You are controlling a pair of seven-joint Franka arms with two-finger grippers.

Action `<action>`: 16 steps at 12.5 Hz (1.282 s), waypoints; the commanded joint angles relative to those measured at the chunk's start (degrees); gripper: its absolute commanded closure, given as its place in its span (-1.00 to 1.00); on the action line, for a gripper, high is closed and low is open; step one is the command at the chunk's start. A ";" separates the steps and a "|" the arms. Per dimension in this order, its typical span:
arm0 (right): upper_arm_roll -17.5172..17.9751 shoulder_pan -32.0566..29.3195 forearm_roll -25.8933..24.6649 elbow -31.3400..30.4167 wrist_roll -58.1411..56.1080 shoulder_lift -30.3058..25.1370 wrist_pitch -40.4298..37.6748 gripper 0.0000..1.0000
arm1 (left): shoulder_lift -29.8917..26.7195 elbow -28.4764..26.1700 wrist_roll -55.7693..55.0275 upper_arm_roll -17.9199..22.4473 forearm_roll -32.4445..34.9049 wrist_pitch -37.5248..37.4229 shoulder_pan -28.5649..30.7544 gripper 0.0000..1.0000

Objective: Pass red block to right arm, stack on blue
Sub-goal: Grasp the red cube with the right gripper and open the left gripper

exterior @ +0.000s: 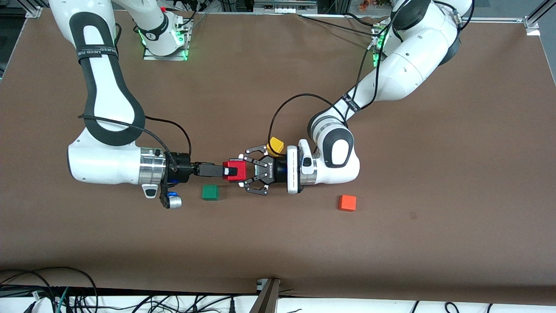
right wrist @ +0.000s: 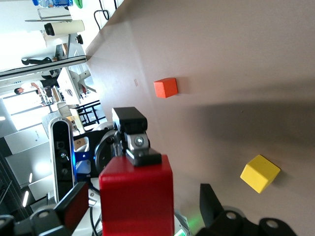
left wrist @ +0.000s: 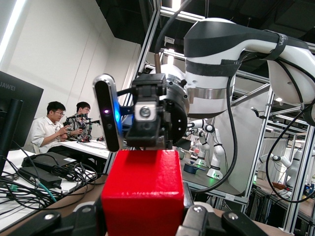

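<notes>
The red block (exterior: 234,171) (left wrist: 142,191) (right wrist: 138,201) hangs in the air over the middle of the table, between the two hands. My left gripper (exterior: 241,171) (left wrist: 142,219), the black linkage claw, is shut on it, and its pads press two opposite faces. My right gripper (exterior: 229,171) (right wrist: 139,209) faces it from the right arm's end. It is open, with one slim black finger (right wrist: 74,201) on each of the block's other two sides and a gap showing at both. The blue cube is hidden in all views.
A green cube (exterior: 210,192) lies on the table just nearer the front camera than the hand-over point. An orange cube (exterior: 347,202) (right wrist: 166,88) lies toward the left arm's end. A yellow cube (exterior: 275,145) (right wrist: 260,173) sits partly under the left wrist.
</notes>
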 commanded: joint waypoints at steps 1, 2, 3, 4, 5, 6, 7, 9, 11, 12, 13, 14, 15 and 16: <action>0.37 0.16 0.71 3.00 0.99 1.56 0.40 -1.00 | -0.55 0.61 -0.07 0.16 -2.62 0.76 -0.96 1.00; 0.37 0.16 0.62 3.00 0.99 1.47 0.40 -1.00 | -0.55 0.70 -0.07 0.16 -2.71 0.76 -1.05 1.00; 0.37 0.16 0.62 3.00 0.99 1.38 0.31 -0.33 | -0.64 0.61 -0.07 0.16 -2.88 1.71 -1.14 1.00; 0.37 -0.01 0.71 3.00 1.33 1.38 0.14 0.76 | -0.64 0.70 -0.07 0.16 -3.06 1.99 -1.22 1.00; 0.37 -0.01 0.71 3.00 1.51 1.38 0.05 0.98 | -0.55 0.70 -0.07 0.07 -3.06 1.99 -1.22 1.00; 0.37 -0.01 0.62 3.09 1.43 1.38 0.05 1.00 | -0.55 0.61 -0.07 0.16 -3.15 1.99 -1.22 1.00; 0.37 -0.10 0.71 3.09 1.43 1.38 -0.04 1.00 | -0.55 0.61 0.02 0.16 -3.15 1.99 -1.22 1.00; 0.37 -0.10 0.71 3.09 1.43 1.38 -0.04 1.00 | -0.55 0.61 0.02 0.16 -3.32 1.99 -1.22 1.00; 0.37 -0.10 0.62 3.09 1.43 1.38 0.05 1.00 | -0.55 0.52 0.55 0.25 -4.64 2.95 -1.05 1.00; 0.37 -0.10 0.62 3.18 1.43 1.38 0.05 1.00 | -0.64 0.52 0.46 0.34 -4.56 2.95 -0.53 -0.98; 0.28 -0.10 0.54 3.27 1.43 1.38 0.05 1.00 | -0.64 0.52 0.63 0.69 -4.03 2.95 -0.17 -1.00; 0.11 -0.19 0.36 3.79 1.43 1.38 -0.13 1.00 | -0.99 0.44 0.64 0.95 -3.94 2.95 0.18 -1.00; -0.07 -0.36 0.10 4.23 1.43 1.38 -0.30 1.00 | -0.99 0.35 0.72 1.13 -3.77 2.87 0.62 -1.00; -0.24 -0.62 -0.43 4.32 1.34 1.38 -0.39 1.00 | -0.99 0.26 0.72 1.13 -2.72 2.78 1.67 -1.00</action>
